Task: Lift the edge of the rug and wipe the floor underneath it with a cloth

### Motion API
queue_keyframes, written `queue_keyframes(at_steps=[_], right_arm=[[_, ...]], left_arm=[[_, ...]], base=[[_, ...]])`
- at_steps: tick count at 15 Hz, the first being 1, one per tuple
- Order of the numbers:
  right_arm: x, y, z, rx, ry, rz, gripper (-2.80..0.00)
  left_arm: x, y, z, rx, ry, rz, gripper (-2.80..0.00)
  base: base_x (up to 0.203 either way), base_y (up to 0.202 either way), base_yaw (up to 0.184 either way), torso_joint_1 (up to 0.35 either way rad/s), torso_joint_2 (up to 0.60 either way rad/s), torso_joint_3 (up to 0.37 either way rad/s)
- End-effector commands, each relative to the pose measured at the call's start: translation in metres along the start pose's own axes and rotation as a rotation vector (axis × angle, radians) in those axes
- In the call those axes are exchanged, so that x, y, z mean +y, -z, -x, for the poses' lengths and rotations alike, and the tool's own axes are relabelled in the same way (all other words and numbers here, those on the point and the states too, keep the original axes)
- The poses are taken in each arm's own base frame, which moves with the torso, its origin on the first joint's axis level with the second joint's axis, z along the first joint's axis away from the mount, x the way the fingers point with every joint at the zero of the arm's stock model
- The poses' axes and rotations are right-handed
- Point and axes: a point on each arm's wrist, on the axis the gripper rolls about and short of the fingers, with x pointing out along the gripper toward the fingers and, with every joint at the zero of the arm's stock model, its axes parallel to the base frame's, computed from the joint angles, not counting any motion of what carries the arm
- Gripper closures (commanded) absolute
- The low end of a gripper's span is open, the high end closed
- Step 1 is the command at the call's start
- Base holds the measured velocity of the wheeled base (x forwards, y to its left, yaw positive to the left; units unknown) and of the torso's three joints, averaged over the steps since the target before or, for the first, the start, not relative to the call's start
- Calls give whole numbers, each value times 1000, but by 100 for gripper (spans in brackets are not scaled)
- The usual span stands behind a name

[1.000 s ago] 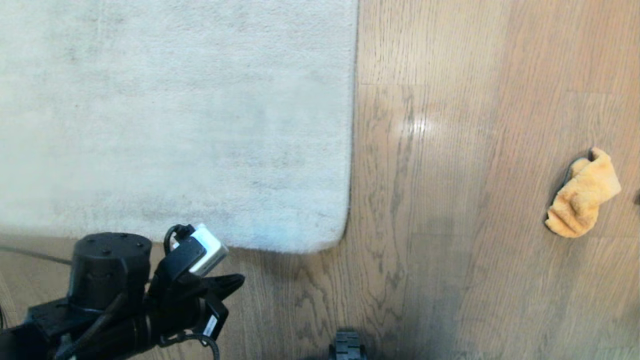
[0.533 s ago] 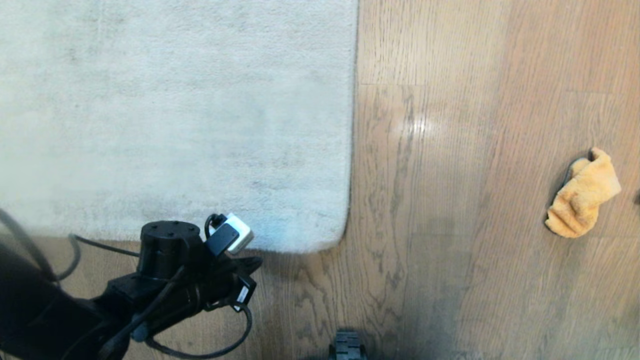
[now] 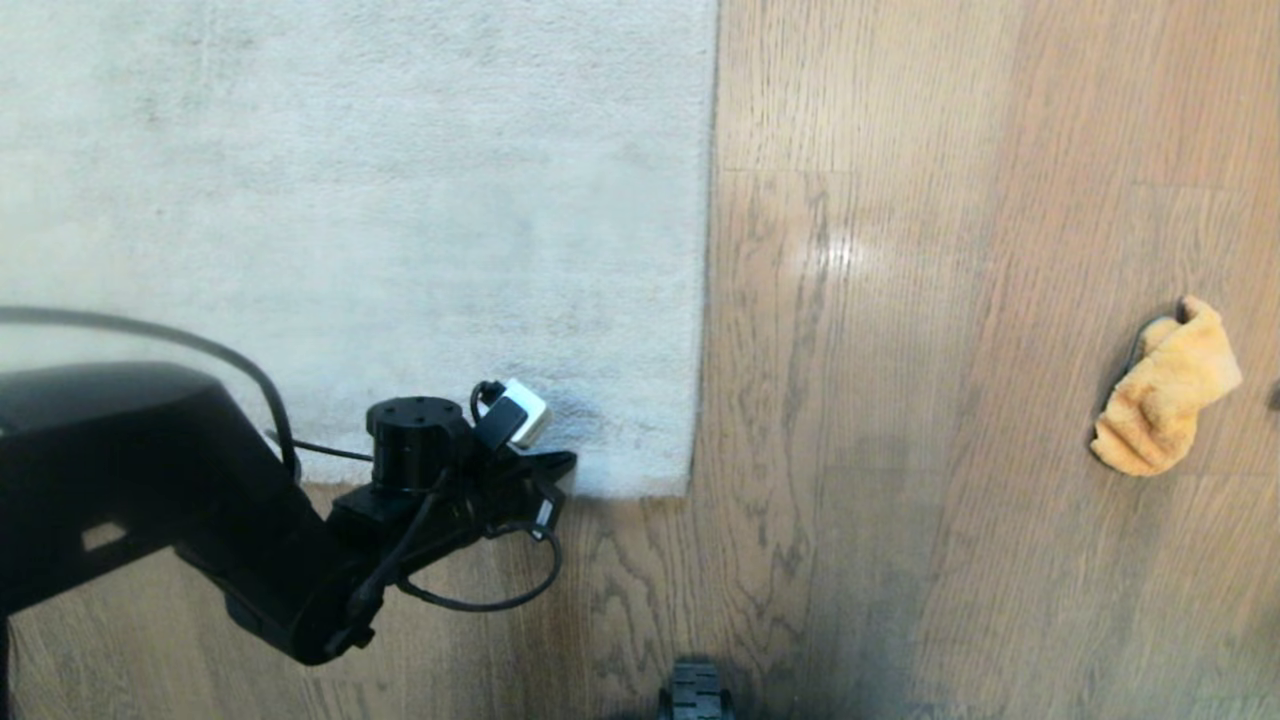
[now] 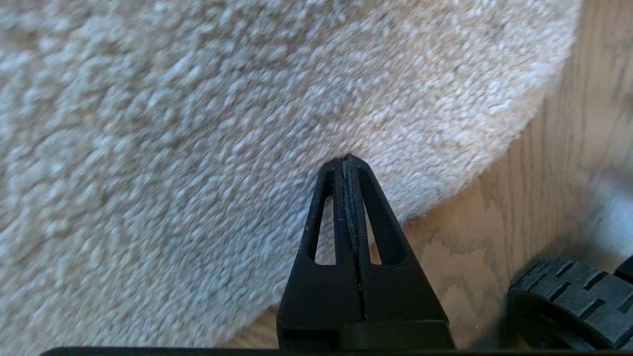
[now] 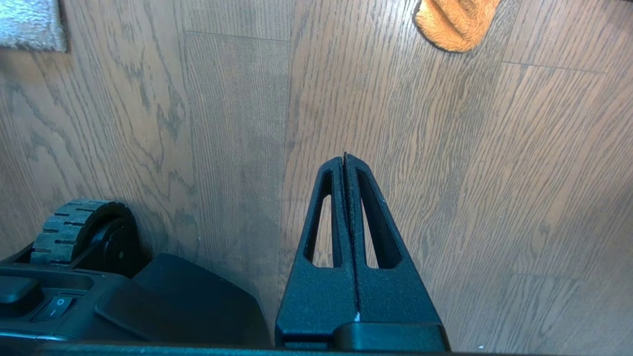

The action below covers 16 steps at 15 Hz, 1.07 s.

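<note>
The left pincer [image 3: 562, 464] is down low at the near border of the rug, its two black fingers pressed tight together with nothing between them. In the left wrist view its tip [image 4: 347, 159] lies over the pale pile just inside the rounded corner of the rug edge [image 4: 499, 143]; I cannot tell whether it touches the pile. The rug edge [image 3: 640, 485] lies flat on the floor [image 3: 860, 420], the corner just to the right of that pincer. The floor's grey-brown planks run out from under the fingers on the near side, and a black ribbed wheel [image 4: 564, 301] of the base sits close behind them.

The cloth [image 3: 1165, 390], a lumpy orange bundle, lies on the floor well apart from the left pincer, far off to its right, clear of the rug.

The right pincer [image 5: 346, 160] hangs over bare floor, clenched on nothing as well, with the cloth [image 5: 455, 22] lying ahead of its tip and slightly to one side, not touching it.
</note>
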Motion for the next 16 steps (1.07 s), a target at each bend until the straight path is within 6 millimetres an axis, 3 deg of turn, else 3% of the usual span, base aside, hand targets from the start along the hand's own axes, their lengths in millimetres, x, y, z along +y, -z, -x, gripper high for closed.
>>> queue_keyframes(at_steps=[1,10,13,16], right_arm=[[0,0,0,2,-1,1,0],[0,0,0,2,-1,1,0],[0,0,0,2,-1,1,0],[0,0,0,2,-1,1,0]], left_arm=[[-3,10,-11,11,24,0,0],[-16,-1,-9,-23,90,42,0],[-17,-8,4,-36,98,55,0],[-18,-8,31,-17,88,79,0]], base=[[0,0,0,0,0,0],[0,0,0,0,0,0],[0,0,0,0,0,0],[0,0,0,0,0,0]])
